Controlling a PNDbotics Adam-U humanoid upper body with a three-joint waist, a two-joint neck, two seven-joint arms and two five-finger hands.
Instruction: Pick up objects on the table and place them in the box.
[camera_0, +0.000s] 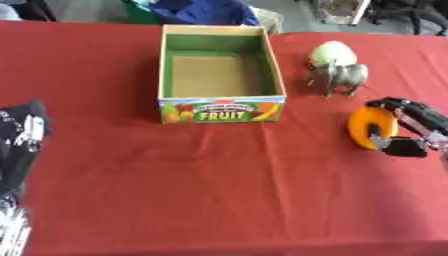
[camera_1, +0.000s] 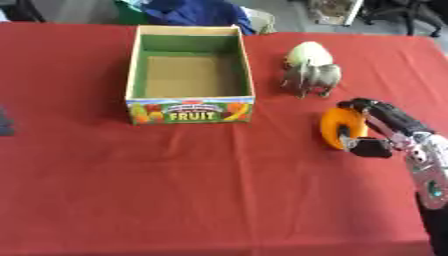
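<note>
Right hand (camera_1: 378, 131): black fingers (camera_1: 374, 148), silver, perhaps pinkish, forearm.

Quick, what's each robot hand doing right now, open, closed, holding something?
Left robot hand: at the left edge, fingers cannot be told.
Right robot hand: closed on the orange object.

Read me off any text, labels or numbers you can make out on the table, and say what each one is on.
"FRUIT": large yellow letters on the front panel of the box.
A smaller line of text on the banner just above "FRUIT" on the same panel: too blurred to read.
Nothing readable on the orange object in the right hand, on the grey animal figure, or on the pale green object.
</note>
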